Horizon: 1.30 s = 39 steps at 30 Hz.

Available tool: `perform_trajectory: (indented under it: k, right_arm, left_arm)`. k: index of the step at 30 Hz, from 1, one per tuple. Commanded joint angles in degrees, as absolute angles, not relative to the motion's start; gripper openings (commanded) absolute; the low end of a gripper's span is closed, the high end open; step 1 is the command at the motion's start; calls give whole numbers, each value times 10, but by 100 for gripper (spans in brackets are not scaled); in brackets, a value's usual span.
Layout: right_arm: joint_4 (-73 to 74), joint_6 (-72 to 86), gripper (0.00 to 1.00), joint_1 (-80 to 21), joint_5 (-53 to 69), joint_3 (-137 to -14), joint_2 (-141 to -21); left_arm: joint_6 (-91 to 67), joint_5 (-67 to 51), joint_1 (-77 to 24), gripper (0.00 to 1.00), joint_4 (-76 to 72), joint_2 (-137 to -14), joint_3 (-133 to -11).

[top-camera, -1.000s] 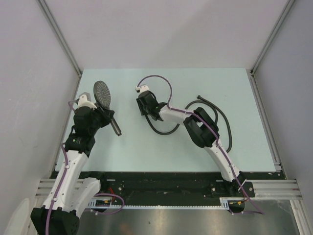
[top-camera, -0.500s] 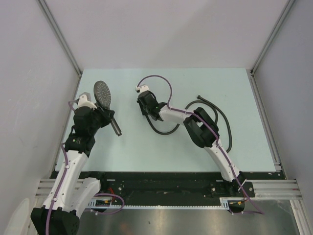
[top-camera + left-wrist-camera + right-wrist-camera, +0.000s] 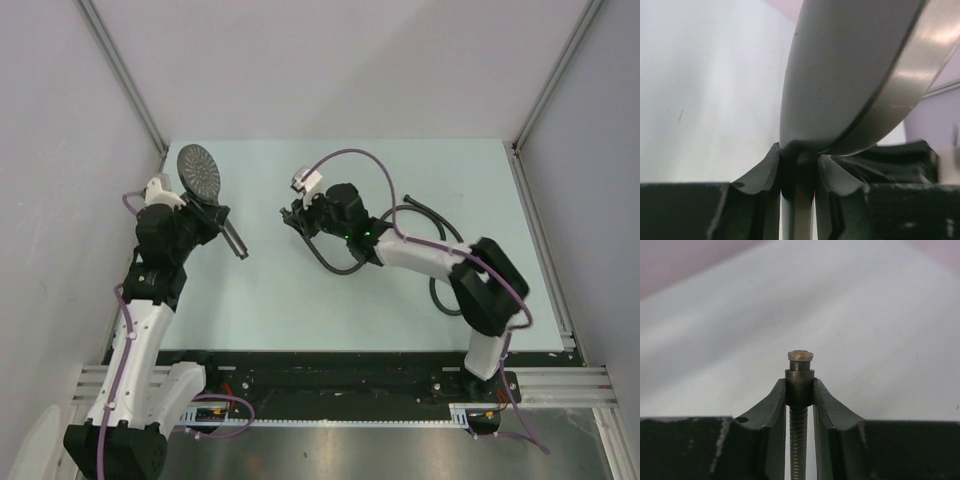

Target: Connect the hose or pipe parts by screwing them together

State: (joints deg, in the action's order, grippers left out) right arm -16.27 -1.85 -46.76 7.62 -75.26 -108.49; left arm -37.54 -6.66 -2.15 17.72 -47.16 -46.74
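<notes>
The dark grey shower head (image 3: 199, 172) is held up at the table's left, dotted face upward, its straight handle (image 3: 236, 243) slanting toward the middle. My left gripper (image 3: 207, 216) is shut on the handle just below the head. In the left wrist view the head (image 3: 850, 75) fills the frame above the gripper (image 3: 797, 165). My right gripper (image 3: 294, 218) is shut on the hose's end fitting (image 3: 800, 377); its brass tip (image 3: 800, 355) sticks out past the fingertips. The dark hose (image 3: 336, 269) trails back under the right arm and loops on the table.
The pale green table (image 3: 300, 310) is walled by grey panels left, right and behind. The hose's free end (image 3: 408, 200) lies at the middle right. Purple cables (image 3: 350, 158) arch over the right wrist. About a hand's width separates the handle tip and the hose fitting.
The left arm has raised the shower head a little. The right arm has swung its elbow out to the right and turned its wrist, keeping the hose end near the table's middle.
</notes>
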Motion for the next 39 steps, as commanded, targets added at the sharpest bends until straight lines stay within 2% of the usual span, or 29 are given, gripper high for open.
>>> perform_trajectory:
  k: [1, 5, 8, 12, 18, 26, 39]
  right_arm:
    - [-326, -34, 1, -465, 197, -648, -959]
    - [-403, -35, 0, -474, 261, -593, -885]
    - [-400, -44, 0, -478, 294, -584, -867]
    - [-388, -68, 0, -476, 313, -563, -852]
    - [-447, -40, 0, -479, 346, -552, -855]
    - [-485, -9, 0, -487, 314, -553, -864]
    - [-497, 18, 0, -501, 259, -577, -898]
  left_arm:
    - [-423, -103, -16, 0, 80, -468, -527]
    - [-496, -195, -16, 0, -116, -464, -471]
    - [-525, -199, -16, 0, -156, -471, -468]
    - [-515, -204, -16, 0, -183, -470, -487]
    - [-511, -226, -17, 1, -221, -464, -489]
    - [-548, -234, -18, 0, -279, -455, -440]
    - [-556, -235, -29, 1, -318, -469, -428]
